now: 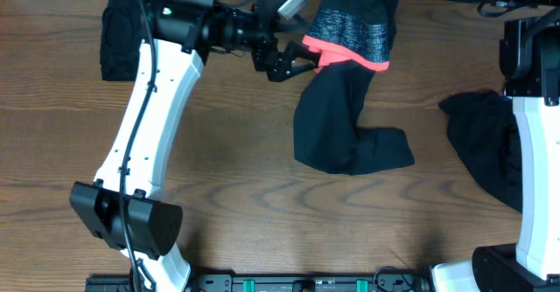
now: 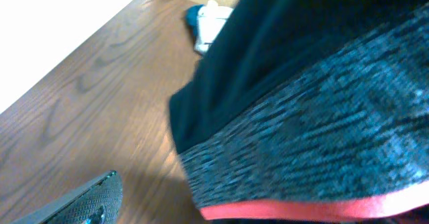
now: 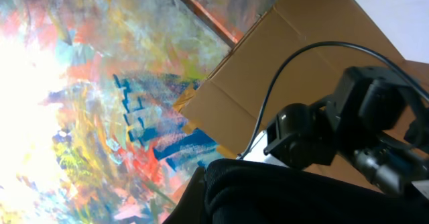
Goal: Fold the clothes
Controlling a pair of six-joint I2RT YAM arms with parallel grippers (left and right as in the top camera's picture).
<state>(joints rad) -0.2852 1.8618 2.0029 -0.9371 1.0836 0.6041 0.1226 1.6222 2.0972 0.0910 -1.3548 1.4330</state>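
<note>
From here the brown wooden desk shows smooth grain with a faint sheen, and the long black trouser-like garment hanging over it is soft matt cloth, its waistband a grey-flecked knit edged coral-red. My left arm's white shell looks like glossy plastic to me, the black left tool matt, the brown cardboard box dull.

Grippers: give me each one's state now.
Left gripper: open, at the coral band of the black trousers.
Right gripper: shut, apparently on the black trousers; fingers hidden.

Plain wood-grain table: black trousers with a coral band hang down to mid-table, black garment far-left, black heap right.
</note>
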